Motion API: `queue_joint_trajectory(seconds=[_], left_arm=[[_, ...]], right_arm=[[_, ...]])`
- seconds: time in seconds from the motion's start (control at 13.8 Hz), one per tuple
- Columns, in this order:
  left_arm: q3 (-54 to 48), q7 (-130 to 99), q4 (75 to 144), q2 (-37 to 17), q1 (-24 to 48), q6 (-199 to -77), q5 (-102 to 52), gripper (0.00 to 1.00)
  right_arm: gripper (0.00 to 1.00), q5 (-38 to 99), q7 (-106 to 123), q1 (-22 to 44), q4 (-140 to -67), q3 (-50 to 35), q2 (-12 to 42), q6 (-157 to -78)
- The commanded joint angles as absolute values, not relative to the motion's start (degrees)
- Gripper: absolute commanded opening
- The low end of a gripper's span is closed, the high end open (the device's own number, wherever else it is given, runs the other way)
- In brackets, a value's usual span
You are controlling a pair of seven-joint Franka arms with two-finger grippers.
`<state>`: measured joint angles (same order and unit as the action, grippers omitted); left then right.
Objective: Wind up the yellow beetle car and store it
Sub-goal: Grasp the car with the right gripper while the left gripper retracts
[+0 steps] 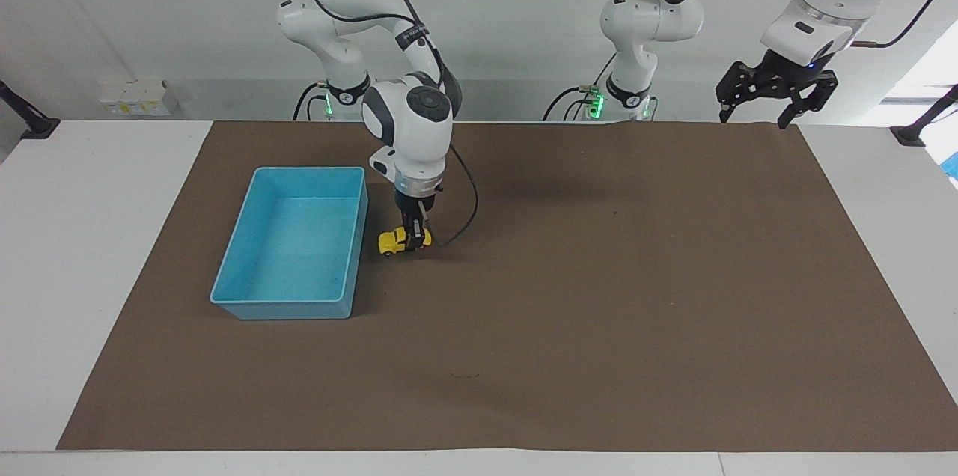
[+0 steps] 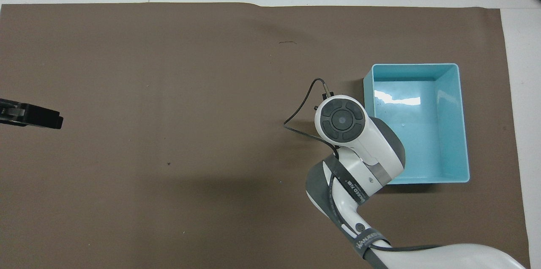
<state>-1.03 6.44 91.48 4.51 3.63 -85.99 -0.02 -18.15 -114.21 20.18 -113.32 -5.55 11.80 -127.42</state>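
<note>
Facing view: a white bench (image 1: 90, 236) under a brown mat (image 1: 599, 311), with a pale wall (image 1: 509, 19) at the robots' end. The right claw (image 1: 413, 236) is clamped on the yellow beetle car (image 1: 397, 241), which is held up above the mat beside the blue bin (image 1: 288, 307). The left claw (image 1: 775, 90) waits, spread wide, above the mat's corner.

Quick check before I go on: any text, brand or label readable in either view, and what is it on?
"WANEED": partly legible print on the strap around the right arm, overhead view; the strap higher up is too blurred.
Yellow beetle car, blue bin, brown mat: no text visible.
</note>
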Motion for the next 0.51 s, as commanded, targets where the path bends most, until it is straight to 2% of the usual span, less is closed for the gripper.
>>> queue_joint_trajectory(seconds=[0.0,0.44], left_arm=[[-1.32,5.54,92.81,5.36,3.08,-87.45,-0.52,1.00],[-1.05,6.15,92.20,5.10,3.60,-87.45,-0.61,1.00]], right_arm=[[0.00,-14.87,-105.87,19.78,-113.73,-5.98,8.10,-125.78],[0.00,-10.46,-80.98,17.32,-113.90,-5.71,4.05,-121.29]])
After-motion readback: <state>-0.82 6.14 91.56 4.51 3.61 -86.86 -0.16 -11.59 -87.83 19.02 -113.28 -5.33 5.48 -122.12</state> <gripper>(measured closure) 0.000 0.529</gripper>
